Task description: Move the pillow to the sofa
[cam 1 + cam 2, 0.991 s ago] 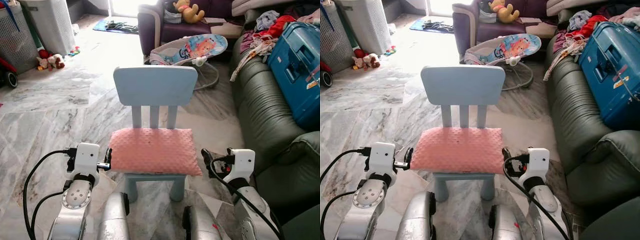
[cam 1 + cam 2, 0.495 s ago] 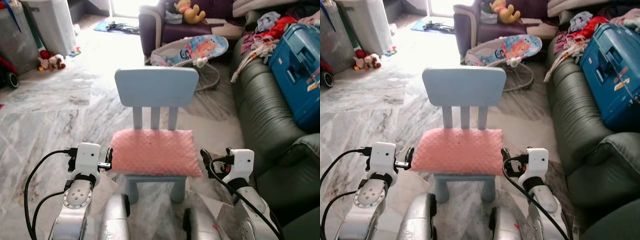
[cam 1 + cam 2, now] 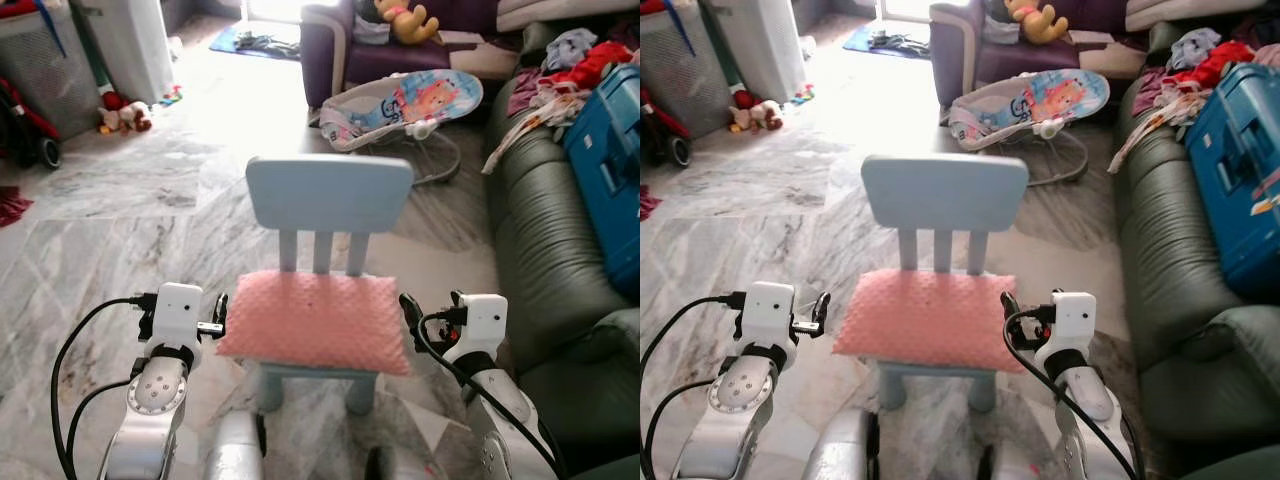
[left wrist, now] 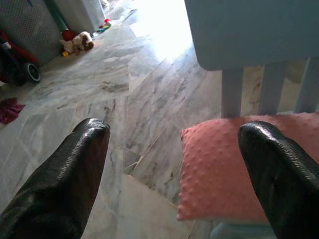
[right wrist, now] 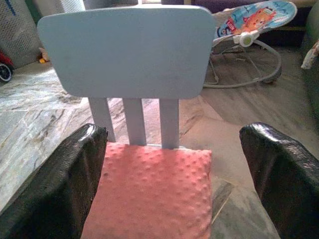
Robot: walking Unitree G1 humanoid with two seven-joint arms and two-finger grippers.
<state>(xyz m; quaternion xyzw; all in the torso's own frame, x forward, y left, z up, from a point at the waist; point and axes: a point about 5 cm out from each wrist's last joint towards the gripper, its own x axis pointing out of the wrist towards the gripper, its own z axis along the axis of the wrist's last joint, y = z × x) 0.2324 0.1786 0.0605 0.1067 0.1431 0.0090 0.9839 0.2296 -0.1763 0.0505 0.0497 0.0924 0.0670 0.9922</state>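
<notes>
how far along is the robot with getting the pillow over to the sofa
Done: the robot stands at the small blue chair, one arm on each side of it. In hand: nothing; the pink pillow lies flat on the seat, and the left gripper and right gripper are open beside it. Left: grasp it, lift it and carry it to the green sofa on the robot's right.

Salmon-pink dimpled fabric pillow (image 3: 315, 320). Pale blue plastic child's chair (image 3: 329, 195). Grey-veined white marble floor (image 3: 120, 240). Dark green leather sofa (image 3: 545, 250), 3 o'clock. Bright blue hard suitcase (image 3: 610, 160).
</notes>
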